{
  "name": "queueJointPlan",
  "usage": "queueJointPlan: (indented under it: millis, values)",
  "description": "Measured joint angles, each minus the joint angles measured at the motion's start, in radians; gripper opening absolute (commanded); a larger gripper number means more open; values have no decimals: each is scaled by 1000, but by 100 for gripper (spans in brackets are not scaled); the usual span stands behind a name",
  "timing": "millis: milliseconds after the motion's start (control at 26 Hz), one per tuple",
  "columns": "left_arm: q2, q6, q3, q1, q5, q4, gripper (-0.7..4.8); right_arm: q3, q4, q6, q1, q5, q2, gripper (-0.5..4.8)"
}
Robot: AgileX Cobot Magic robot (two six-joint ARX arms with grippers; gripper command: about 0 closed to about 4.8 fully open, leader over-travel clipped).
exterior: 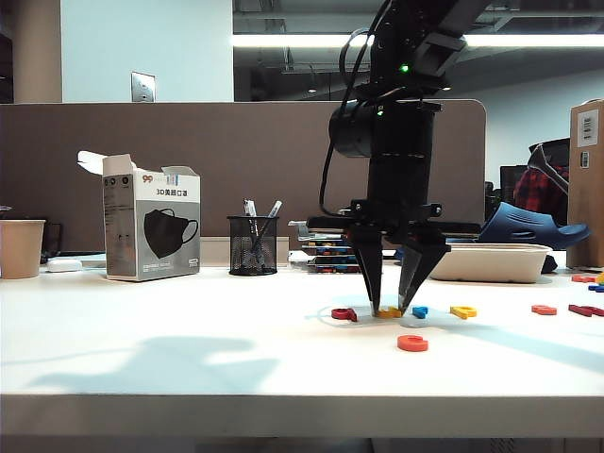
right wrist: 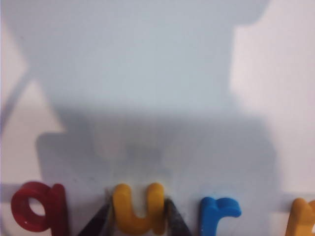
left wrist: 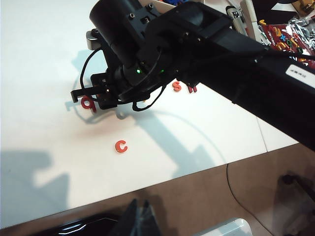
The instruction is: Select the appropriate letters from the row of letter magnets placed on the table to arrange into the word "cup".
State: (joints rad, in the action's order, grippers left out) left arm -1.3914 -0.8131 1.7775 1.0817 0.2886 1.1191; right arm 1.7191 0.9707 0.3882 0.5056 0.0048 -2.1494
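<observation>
Looking across the wide white table [exterior: 142, 363] from the exterior camera, the right gripper [exterior: 389, 304] stands upright with its two black fingers [exterior: 370, 274] pointing down on either side of a small flat yellow plastic "u" magnet [exterior: 389, 311], in a row with a dark red letter [exterior: 344, 313], a small blue letter [exterior: 420, 310] and another yellow letter [exterior: 462, 311]. An orange-red rounded "c" magnet [exterior: 412, 343] lies apart, nearer the table's front edge.

From the left wrist camera, the right arm hides most of the row; the "c" [left wrist: 121, 146] sits alone towards the front edge. The left gripper [left wrist: 141, 216] shows only as dark finger shapes over the floor off the table; whether they are parted I cannot tell.

Up close from the right wrist camera, the fingertips [right wrist: 174, 221] press against both outer sides of the "u" [right wrist: 138, 209], partly closed and seemingly gripping it, with the dark red letter [right wrist: 39, 209] and blue letter [right wrist: 219, 214] just beside.

To do this well, I judge the grip should stay centred and the lift go straight up, so neither neighbour gets dragged, then set the "u" just beside the "c".
</observation>
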Motion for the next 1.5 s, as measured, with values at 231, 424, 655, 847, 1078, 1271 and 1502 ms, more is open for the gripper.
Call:
queueJointPlan:
  millis: [231, 424, 655, 847, 1078, 1271, 1502]
  values:
    - [0, 0, 0, 0, 0, 0, -5, 0, 0, 0, 0, 0, 0, 127]
    - [0, 0, 0, 0, 0, 0, -5, 1, 3, 0, 0, 2, 0, 105]
    - [0, 0, 0, 0, 0, 0, -5, 1, 3, 0, 0, 2, 0, 105]
    - [0, 0, 0, 0, 0, 0, -5, 1, 4, 0, 0, 2, 0, 106]
    - [0, 0, 0, 0, 0, 0, -5, 1, 5, 0, 0, 2, 0, 105]
    - [0, 0, 0, 0, 0, 0, -5, 4, 6, 0, 0, 2, -1, 106]
    - [0, 0, 0, 0, 0, 0, -5, 3, 17, 0, 0, -2, 4, 106]
